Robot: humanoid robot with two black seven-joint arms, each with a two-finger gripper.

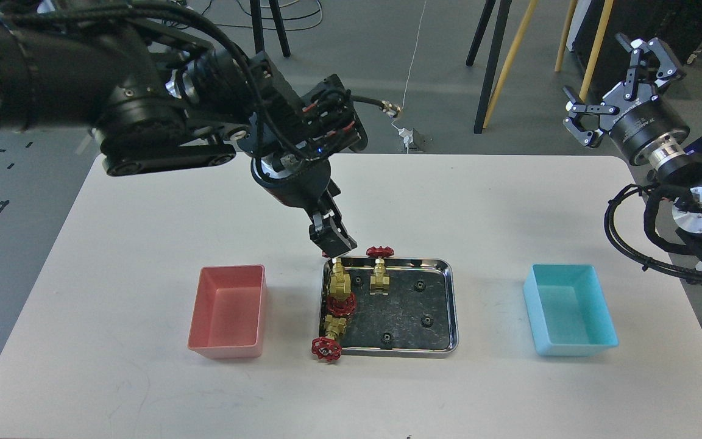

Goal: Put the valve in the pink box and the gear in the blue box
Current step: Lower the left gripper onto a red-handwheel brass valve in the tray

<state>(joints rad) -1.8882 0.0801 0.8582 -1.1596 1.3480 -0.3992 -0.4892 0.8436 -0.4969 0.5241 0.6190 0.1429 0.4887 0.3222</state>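
Black fingers of the left claw (330,239) are seen pointing down at the back left corner of the steel tray (452,305), open above the red handwheel of a valve (339,281) whose brass body stands below them, inside the tray's left edge. Open table (113,256) lies to the left of that corner, and the pink box (229,311) is set well apart there, its bottom bare.

Three more valves are seen nearby. One (379,268) stands upright near the tray's back rim, its red wheel on top. Another (342,303) shows only its red wheel, just below the valve under the left claw. The last (329,339) lies over the front left corner, its wheel hanging beyond the rim.

Small black gears are scattered on the dark tray floor: one (417,285) near the back right, one (427,320) at the right, one (387,338) near the front rim, and one (358,280) between the two back valves.

The blue box (570,311) is set well to the right of the tray, with clear table between.

The left arm is reached in from the upper left, its wrist bent steeply down. The right claw (616,85) is held high beyond the table's far right corner, its fingers spread wide and holding nothing.
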